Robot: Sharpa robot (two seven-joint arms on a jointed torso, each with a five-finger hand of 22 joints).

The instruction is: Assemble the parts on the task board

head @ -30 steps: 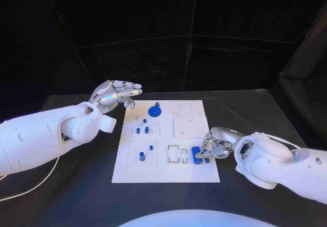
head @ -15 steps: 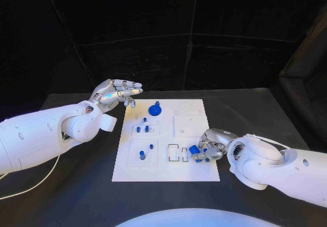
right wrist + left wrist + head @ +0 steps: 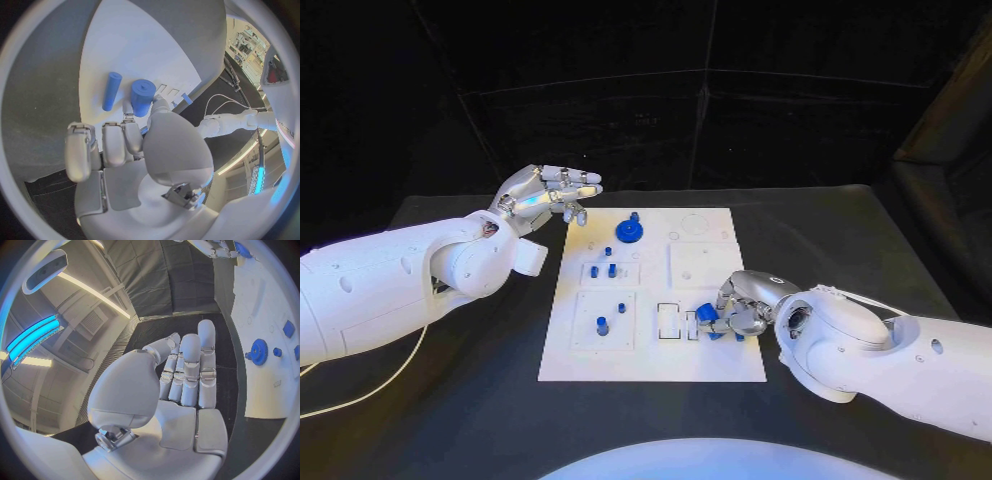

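The white task board (image 3: 653,352) lies in the middle of the black table. My right hand (image 3: 741,304) rests low over the board's right side and pinches a short blue cylinder (image 3: 707,317) (image 3: 142,96) in its fingertips, beside the rectangular slots (image 3: 669,321). A blue rod (image 3: 111,91) lies flat on the board just right of that cylinder. A blue gear (image 3: 629,234) (image 3: 258,351) stands near the board's far end, and small blue pegs (image 3: 602,271) stand in the left blocks. My left hand (image 3: 548,194) (image 3: 185,371) hangs raised beyond the board's far left corner, fingers extended, holding nothing.
Black cloth covers the table around the board (image 3: 262,310), with bare room on both sides. A dark curtain hangs behind the table. A thin cable (image 3: 358,395) trails over the table at the near left.
My right hand has shifted left and slightly farther across the board, carrying the blue cylinder closer to the rectangular slots. The left hand has stayed nearly still.
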